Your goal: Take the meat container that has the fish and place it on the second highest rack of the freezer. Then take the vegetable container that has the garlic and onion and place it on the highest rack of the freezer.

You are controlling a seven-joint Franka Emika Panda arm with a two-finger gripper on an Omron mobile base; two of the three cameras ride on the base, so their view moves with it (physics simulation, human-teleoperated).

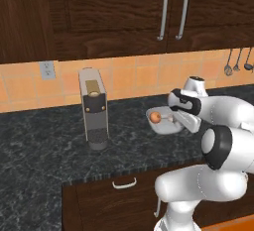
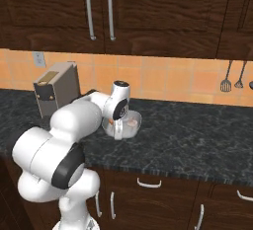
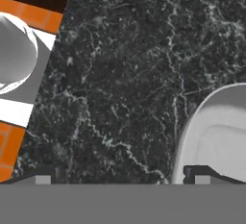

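black counter [image 1: 44,141], coffee machine [image 1: 93,108], vegetable container [image 1: 163,121]

A grey coffee machine [image 1: 94,108] stood upright on the dark speckled bench [image 1: 39,141], left of centre. Utensils [image 2: 226,78] hung on the orange tiled wall [image 2: 168,78] at far right, beneath dark wooden cabinets [image 1: 109,12].

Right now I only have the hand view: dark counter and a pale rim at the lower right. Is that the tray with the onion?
Observer: Yes. The left base view shows an onion sitting in that tray.
Operator: Anything else in it?
Observer: The right base view shows a small pale pinkish garlic bulb in it too.
Operator: What stands nearby?
Observer: A coffee machine stands upright on the counter, apart from the tray, on its left in the left base view.
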